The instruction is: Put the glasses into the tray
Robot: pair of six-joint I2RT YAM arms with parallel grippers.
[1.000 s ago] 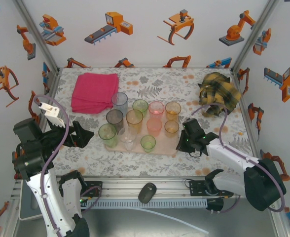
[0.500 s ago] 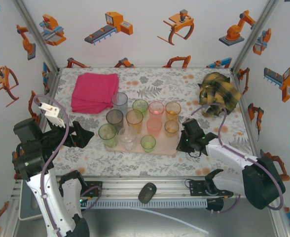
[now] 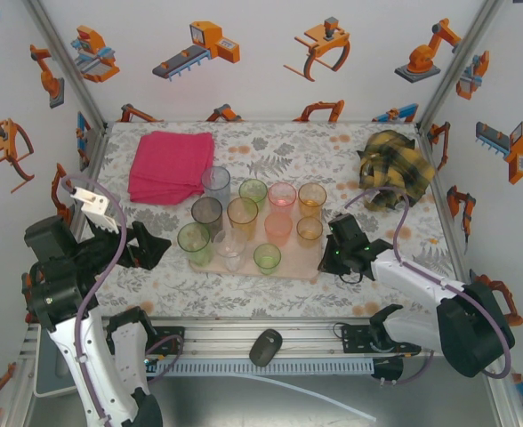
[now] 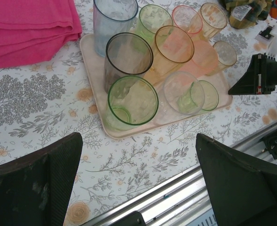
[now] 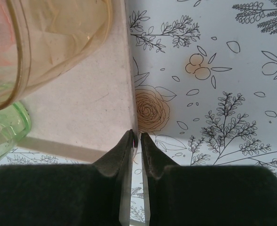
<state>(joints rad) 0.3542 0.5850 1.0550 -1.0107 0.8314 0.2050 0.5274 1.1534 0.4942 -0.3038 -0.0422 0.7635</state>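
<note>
Eleven glasses [image 3: 242, 213] on one tray [image 3: 297, 264]: three green, three orange, two pink, one pale blue, one grey, one clear. One magenta cloth [image 3: 170, 165], one plaid cloth [image 3: 393, 169].

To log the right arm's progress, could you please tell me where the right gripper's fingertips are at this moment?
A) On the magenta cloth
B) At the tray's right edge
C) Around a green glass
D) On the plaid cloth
B: in the right wrist view the right gripper has its fingertips pinched on the right rim of the tray, and they touch no glass or cloth.
</note>
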